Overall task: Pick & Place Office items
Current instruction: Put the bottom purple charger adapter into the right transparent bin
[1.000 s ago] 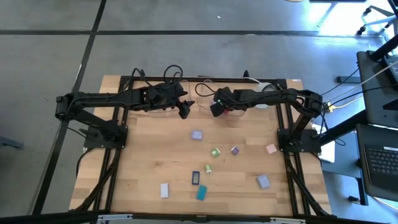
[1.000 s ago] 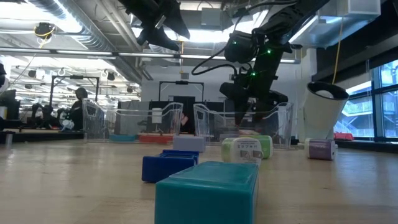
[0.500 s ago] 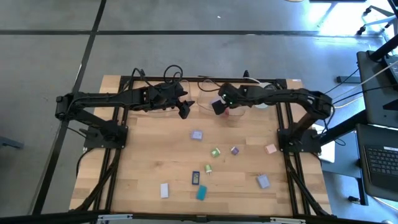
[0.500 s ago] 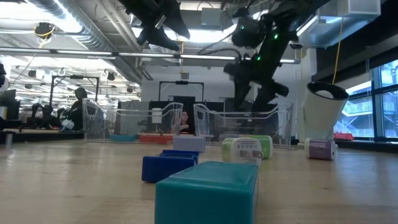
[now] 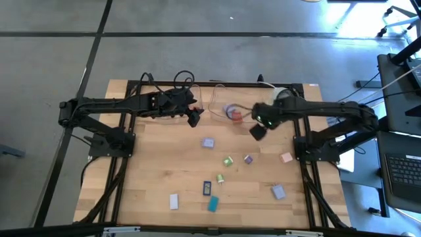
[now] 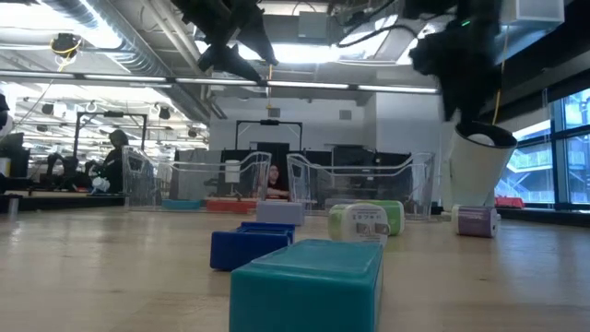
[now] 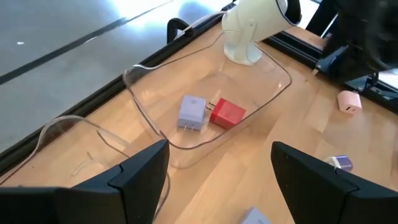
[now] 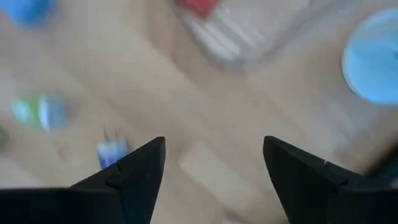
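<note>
My right hand (image 5: 258, 131) hangs empty above the table (image 5: 151, 178), fingers apart, just beside the clear tray (image 7: 261, 93) — which holds a red piece (image 7: 227, 113) and a lilac piece (image 7: 192, 112). My left hand (image 5: 195, 116) waits high, fingers apart too. The other pieces lie scattered nearer the front — the teal one (image 6: 309, 281) foremost.

You have a red piece (image 7: 226, 114) and a lilac piece (image 7: 192, 112) in the clear tray (image 7: 273, 87); others (image 5: 227, 160) lie scattered on the surface (image 5: 151, 171).
</note>
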